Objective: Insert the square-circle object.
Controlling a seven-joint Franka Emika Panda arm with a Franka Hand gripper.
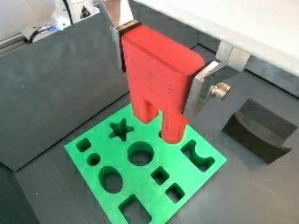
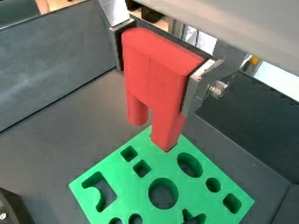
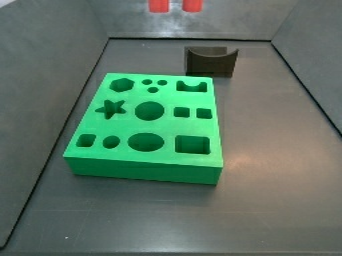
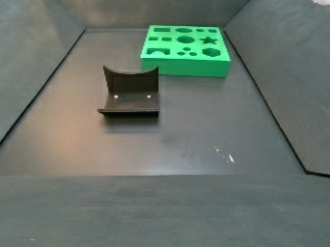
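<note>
My gripper is shut on the square-circle object, a red block held upright with its two prongs pointing down. It also shows in a wrist view, clamped between the silver fingers. The prongs hang above the green board with several shaped holes, near its star and round holes, and do not touch it. In a side view only the two red prong tips show at the top edge, high above the board. The board also shows in a side view, where the gripper is out of view.
A dark fixture with a curved notch stands on the dark floor beside the board; it also shows in a wrist view and in a side view. Dark walls enclose the floor.
</note>
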